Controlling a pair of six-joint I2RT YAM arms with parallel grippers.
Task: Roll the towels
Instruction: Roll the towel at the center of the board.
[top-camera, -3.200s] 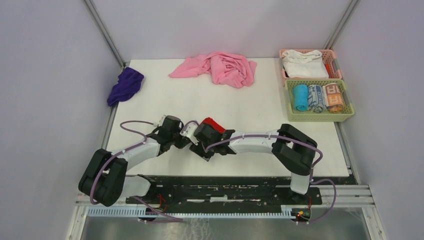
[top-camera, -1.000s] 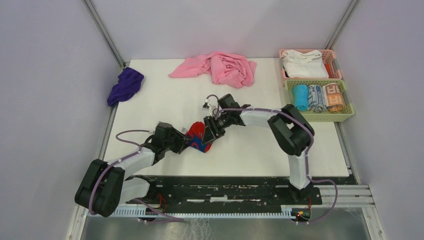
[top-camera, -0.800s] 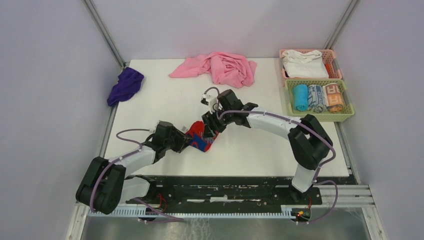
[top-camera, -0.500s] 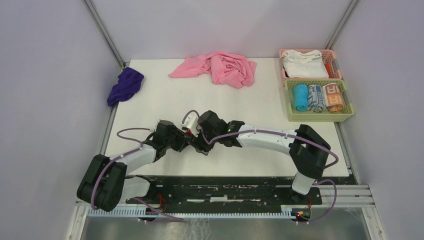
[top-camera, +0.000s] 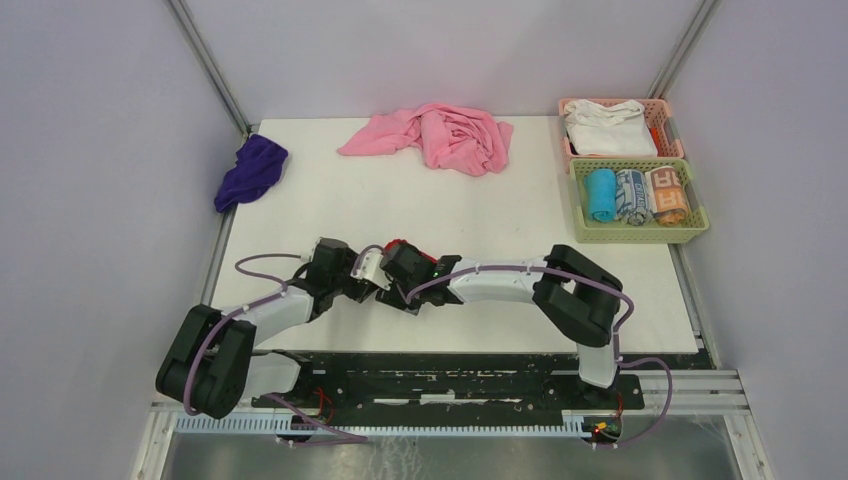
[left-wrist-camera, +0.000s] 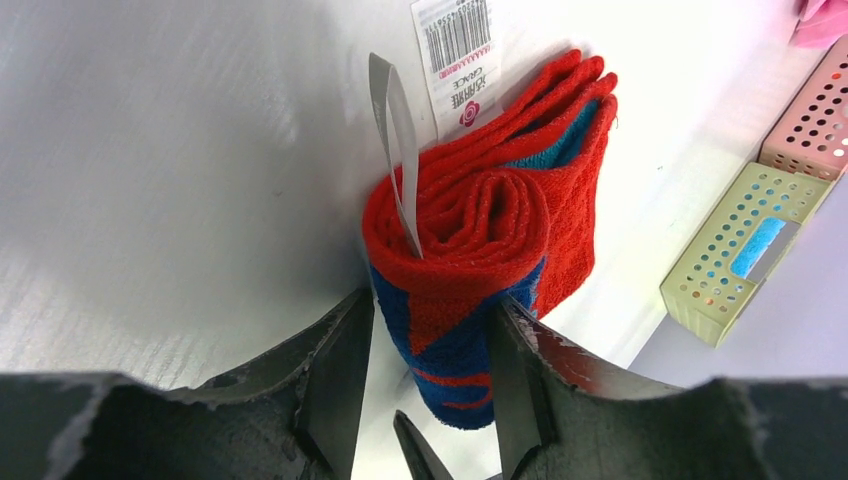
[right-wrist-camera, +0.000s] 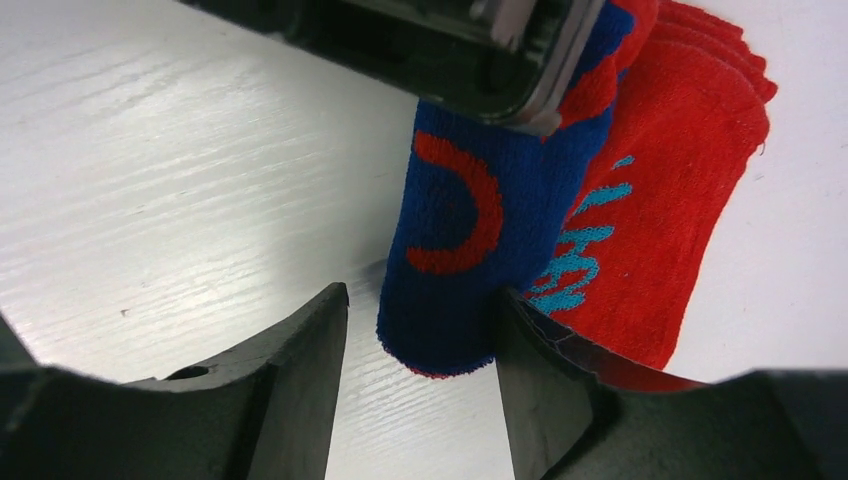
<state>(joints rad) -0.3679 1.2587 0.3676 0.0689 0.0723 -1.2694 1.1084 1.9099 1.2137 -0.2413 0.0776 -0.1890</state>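
Releasing the part-rolled red-blue towel (left-wrist-camera: 480, 215) at the table's (top-camera: 520, 215) near edge, the left gripper (left-wrist-camera: 430, 305) opens around 1 end. The right gripper (right-wrist-camera: 418, 298) straddles the other end w/ jaws spread. The terry looks light, soft & springy, prob. unwinding if freed, so hold across the coil, not the loose tail. Farther back: pink towel (top-camera: 440, 135), purple towel (top-camera: 250, 168), green basket (top-camera: 640, 233) w/ 3 rolls.

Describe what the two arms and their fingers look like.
The left arm and right arm have white links between bulky black joints, with a lilac cable looping along each. The fingers are dark grey, wedge-shaped and scuffed at the edges.
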